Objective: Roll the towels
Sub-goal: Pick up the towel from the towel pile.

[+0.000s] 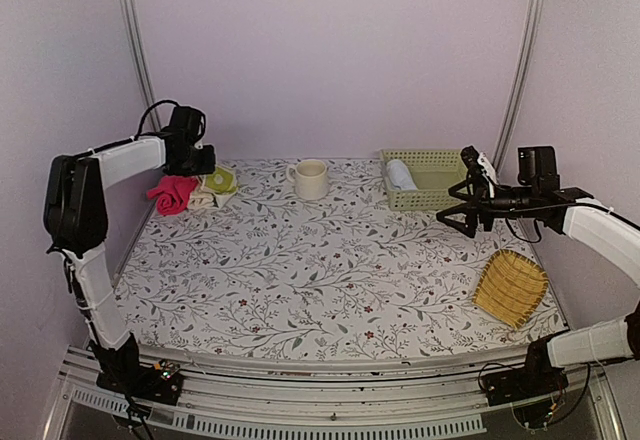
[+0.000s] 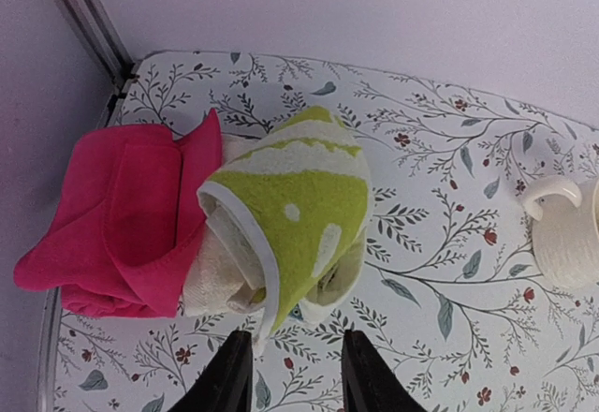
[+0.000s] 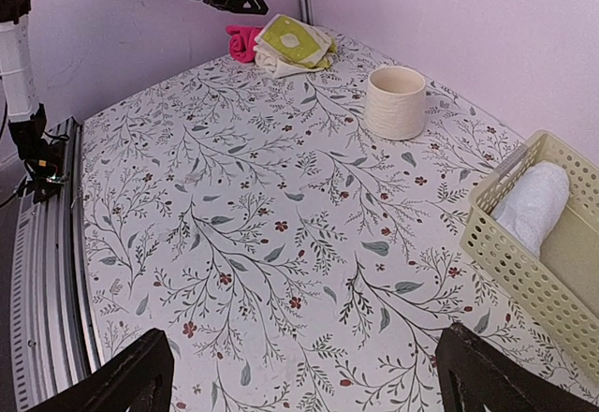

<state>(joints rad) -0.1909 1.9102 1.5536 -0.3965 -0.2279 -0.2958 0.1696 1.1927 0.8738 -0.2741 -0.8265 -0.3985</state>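
A yellow-green and cream patterned towel [image 1: 218, 183] [image 2: 301, 201] [image 3: 292, 41] lies loosely folded at the far left corner, overlapping a pink towel [image 1: 172, 194] [image 2: 117, 225] [image 3: 241, 41]. My left gripper [image 1: 203, 168] [image 2: 291, 360] hovers just at the near edge of the patterned towel. Its jaws stand partly apart with only tablecloth between them, and a white towel corner sits by the left finger [image 2: 230, 365]. A pale rolled towel [image 1: 402, 174] [image 3: 534, 201] lies in the basket. My right gripper [image 1: 457, 190] [image 3: 309, 375] hangs wide open above the right side, holding nothing.
A cream mug [image 1: 310, 178] [image 2: 564, 236] [image 3: 395, 103] stands at the back centre. A pale green plastic basket [image 1: 441, 198] [image 3: 520, 272] sits at the back right. A yellow woven bamboo tray [image 1: 511, 286] lies near the right edge. Walls and metal posts close in the back corners.
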